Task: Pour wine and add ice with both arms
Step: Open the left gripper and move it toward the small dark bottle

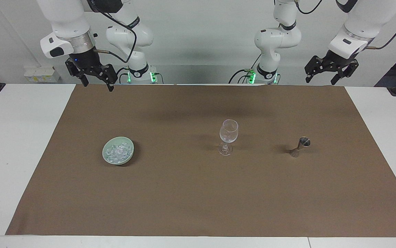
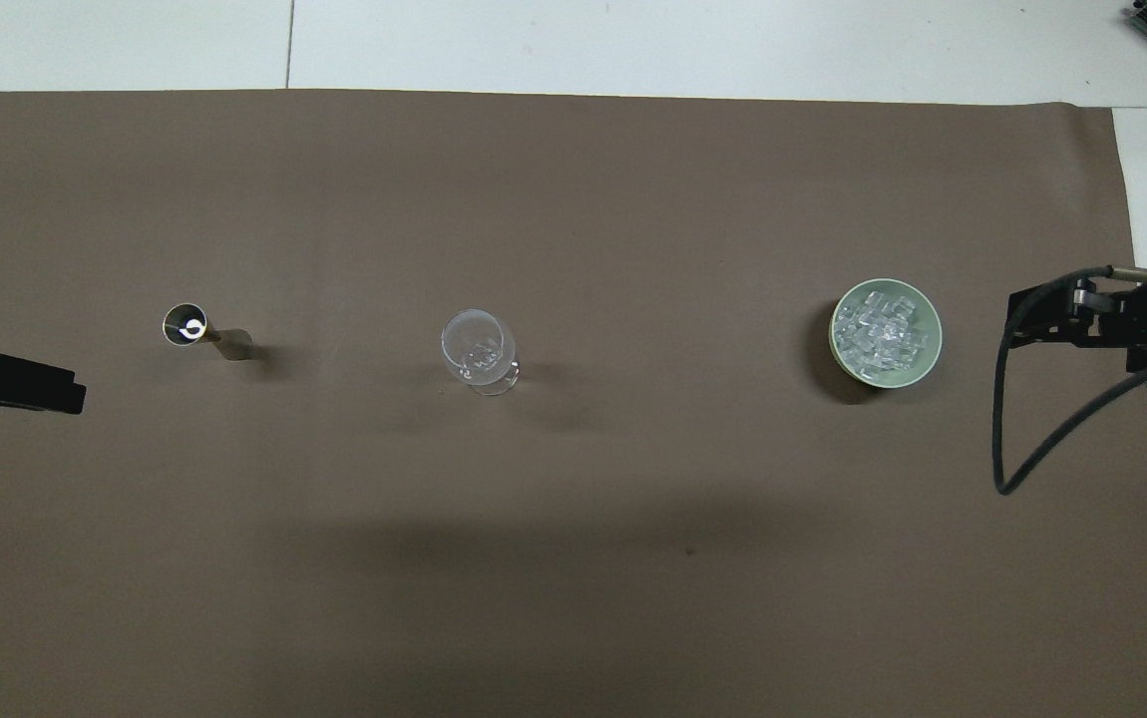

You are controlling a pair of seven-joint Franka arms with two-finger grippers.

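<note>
A pale green bowl [image 1: 129, 159] [image 2: 935, 337] holds a heap of ice [image 1: 117, 151] [image 2: 883, 329] toward the right arm's end of the table. An empty stemmed wine glass [image 1: 228, 135] [image 2: 478, 349] stands mid-table. A small metal jigger [image 1: 300, 146] [image 2: 186, 325] stands toward the left arm's end; whether it holds wine I cannot tell. Both arms wait raised over the table's opposite ends. My right gripper [image 1: 97, 83] [image 2: 1052, 317] is open and holds nothing. My left gripper [image 1: 320, 80] [image 2: 30, 384] is open too, with nothing in it.
A brown cloth [image 1: 184, 199] [image 2: 573, 558] covers most of the white table [image 1: 12, 144]. A black cable [image 2: 1022, 439] loops down from the right arm's wrist. Small white boxes [image 1: 41, 74] sit past the table by the right arm.
</note>
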